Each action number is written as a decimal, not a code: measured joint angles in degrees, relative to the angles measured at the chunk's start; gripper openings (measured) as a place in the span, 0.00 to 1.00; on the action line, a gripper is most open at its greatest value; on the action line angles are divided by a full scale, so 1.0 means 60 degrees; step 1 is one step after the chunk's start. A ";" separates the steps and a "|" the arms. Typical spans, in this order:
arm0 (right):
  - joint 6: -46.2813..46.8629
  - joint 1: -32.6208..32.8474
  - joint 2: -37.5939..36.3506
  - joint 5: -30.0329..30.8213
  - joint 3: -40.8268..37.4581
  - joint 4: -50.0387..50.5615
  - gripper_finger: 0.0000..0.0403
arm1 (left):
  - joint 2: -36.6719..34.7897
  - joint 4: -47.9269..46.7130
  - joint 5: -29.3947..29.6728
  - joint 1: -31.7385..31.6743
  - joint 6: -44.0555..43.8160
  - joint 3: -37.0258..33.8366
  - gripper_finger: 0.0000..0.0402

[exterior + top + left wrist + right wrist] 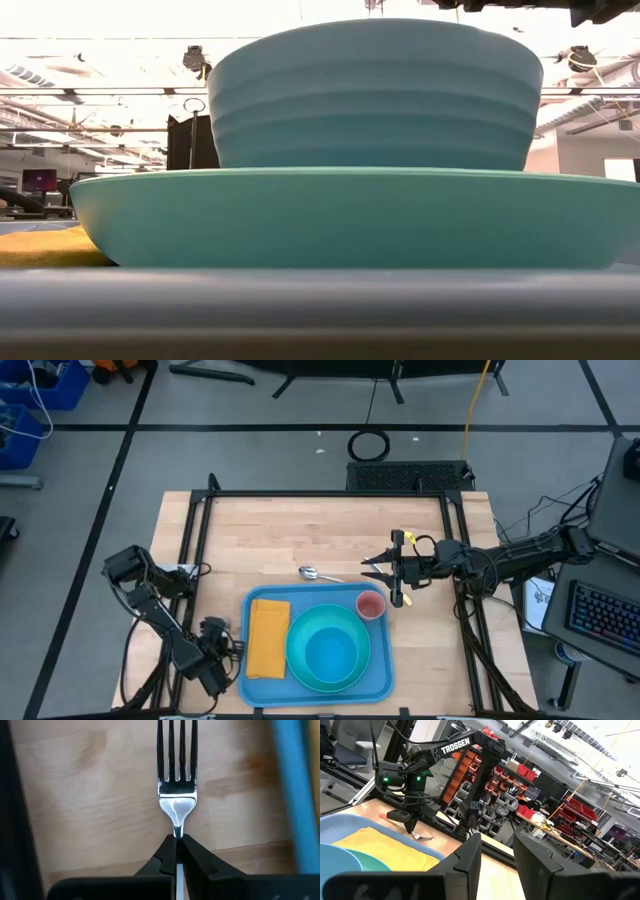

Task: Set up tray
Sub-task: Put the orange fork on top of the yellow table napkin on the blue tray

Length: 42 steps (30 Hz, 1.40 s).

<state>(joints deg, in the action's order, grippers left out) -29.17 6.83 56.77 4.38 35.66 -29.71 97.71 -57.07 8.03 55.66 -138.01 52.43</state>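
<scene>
On the wooden table (320,535), the left gripper (176,845) is pinched together on a shiny metal fork (177,795) just beside the left rim of the blue plastic tray (385,680). The tray holds a yellow napkin (268,638), a ridged turquoise bowl (330,650) and a small cup (370,605). A spoon (315,573) lies behind it on bare wood. The right gripper (375,573) hovers, fingers apart.

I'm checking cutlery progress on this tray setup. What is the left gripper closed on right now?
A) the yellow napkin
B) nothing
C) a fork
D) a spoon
C. The left wrist view shows the left gripper pinched on the handle of a fork over the wooden table, beside the tray.
</scene>
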 joint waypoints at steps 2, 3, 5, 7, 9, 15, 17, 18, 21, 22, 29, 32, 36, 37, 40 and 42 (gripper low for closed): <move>0.0000 0.0000 0.0000 0.0000 0.0000 0.0004 0.25 | -0.0006 -0.0318 0.0142 -0.0022 -0.0003 0.0230 0.02; 0.0000 0.0000 0.0000 0.0000 0.0000 0.0000 0.25 | -0.0010 -0.0472 0.0191 -0.0025 -0.0004 0.0314 0.02; 0.0000 0.0000 0.0000 0.0000 0.0000 0.0000 0.25 | -0.0010 -0.0741 0.0301 -0.0014 0.0003 0.0415 0.02; 0.0000 0.0004 0.0000 0.0004 0.0000 0.0002 0.25 | -0.0012 -0.0895 0.0393 -0.0011 0.0050 0.0569 0.02; 0.0000 0.0002 0.0000 0.0001 0.0000 0.0000 0.25 | -0.0019 -0.1051 0.0438 -0.0025 0.0050 0.0687 0.02; 0.0000 0.0003 0.0000 0.0000 0.0004 0.0003 0.25 | -0.0375 -0.1081 0.1262 -0.0141 0.0078 0.0771 0.02; 0.0000 0.0004 0.0000 0.0002 0.0004 0.0001 0.25 | -0.0577 -0.1072 0.1900 -0.0241 0.0201 0.0765 0.02; 0.0000 0.0004 0.0000 0.0004 0.0004 0.0000 0.25 | -0.0684 -0.1070 0.2140 -0.0311 0.0301 0.0768 0.02; 0.0000 0.0004 0.0000 0.0002 0.0004 0.0002 0.25 | -0.0902 -0.1078 0.2452 -0.0567 0.0576 0.0771 0.02; 0.0000 0.0004 0.0000 0.0004 0.0004 0.0003 0.25 | -0.0970 -0.1042 0.2496 -0.0691 0.0674 0.0771 0.02; 0.0000 0.0004 0.0003 0.0002 0.0004 0.0004 0.25 | -0.1195 -0.0279 0.3031 -0.1772 0.2513 0.0771 0.02; 0.0000 0.0004 0.0004 0.0002 0.0004 0.0002 0.25 | -0.1242 0.0106 0.3101 -0.2265 0.3379 0.0775 0.03; 0.0003 0.0004 0.0004 0.0004 0.0004 0.0005 0.25 | -0.1239 0.0390 0.3114 -0.2750 0.4047 0.0775 0.02; 0.0003 0.0004 0.0004 0.0004 0.0004 0.0012 0.25 | -0.1239 0.0494 0.3105 -0.2840 0.4212 0.0775 0.02; 0.0000 0.0004 0.0004 0.0004 0.0004 0.0062 0.25 | -0.1239 0.0876 0.3215 -0.3008 0.4346 0.0775 0.02; 0.0004 0.0004 0.0004 0.0004 0.0004 0.0073 0.25 | -0.1238 0.1016 0.3250 -0.3081 0.4323 0.0775 0.02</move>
<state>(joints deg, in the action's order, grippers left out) -29.15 6.85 56.80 4.40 35.68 -29.28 90.29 -50.98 27.53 37.17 -112.08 57.08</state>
